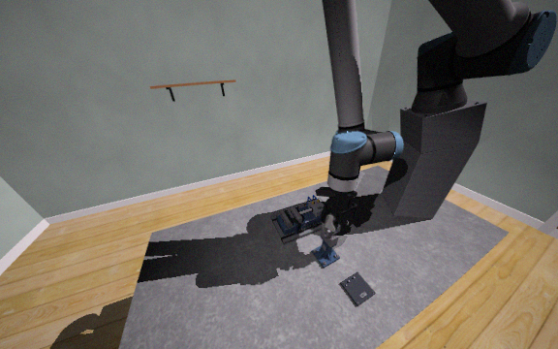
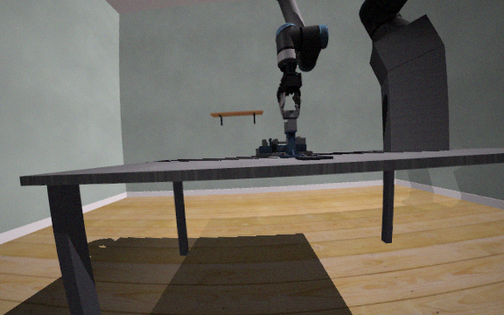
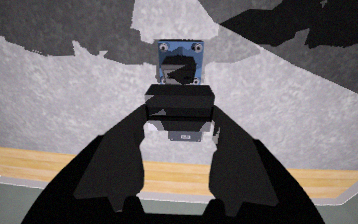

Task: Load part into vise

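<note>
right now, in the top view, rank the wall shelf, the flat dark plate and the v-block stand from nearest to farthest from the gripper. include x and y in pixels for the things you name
1. V-block stand [image 1: 325,257] [image 2: 290,140] [image 3: 180,45], just below the jaws
2. Flat dark plate [image 1: 356,290] [image 2: 315,157] [image 3: 185,136], lower right
3. Wall shelf [image 1: 193,84] [image 2: 236,114], upper left

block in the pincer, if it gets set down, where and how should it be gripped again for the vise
Probably by two opposite upright side faces, coming from above. The block looks flat-sided, lying crosswise between the fingers of the pincer, so side faces should suit its flat pads and leave the underside free. Which pair is longer, I can't tell.
</note>
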Robot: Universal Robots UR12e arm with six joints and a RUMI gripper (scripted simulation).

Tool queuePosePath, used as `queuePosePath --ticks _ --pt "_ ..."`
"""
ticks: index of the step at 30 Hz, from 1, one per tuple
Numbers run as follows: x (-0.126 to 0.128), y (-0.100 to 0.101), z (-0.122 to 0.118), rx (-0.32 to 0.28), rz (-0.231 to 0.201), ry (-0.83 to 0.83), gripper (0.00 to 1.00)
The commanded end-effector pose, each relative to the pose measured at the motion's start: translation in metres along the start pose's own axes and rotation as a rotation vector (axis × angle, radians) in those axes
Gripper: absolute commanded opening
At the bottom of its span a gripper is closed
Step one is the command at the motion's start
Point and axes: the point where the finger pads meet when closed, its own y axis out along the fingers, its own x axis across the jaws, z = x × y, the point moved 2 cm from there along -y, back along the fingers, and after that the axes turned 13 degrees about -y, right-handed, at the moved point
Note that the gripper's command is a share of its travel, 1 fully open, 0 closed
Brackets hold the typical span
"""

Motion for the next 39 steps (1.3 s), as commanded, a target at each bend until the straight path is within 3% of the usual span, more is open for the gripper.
queuePosePath --ticks 1,39 --pt "-0.0005 -0.0004 -0.0005 0.020 -0.004 0.000 0.00" --pt "-0.0007 -0.0005 -0.0011 0.039 -0.008 0.000 0.00"
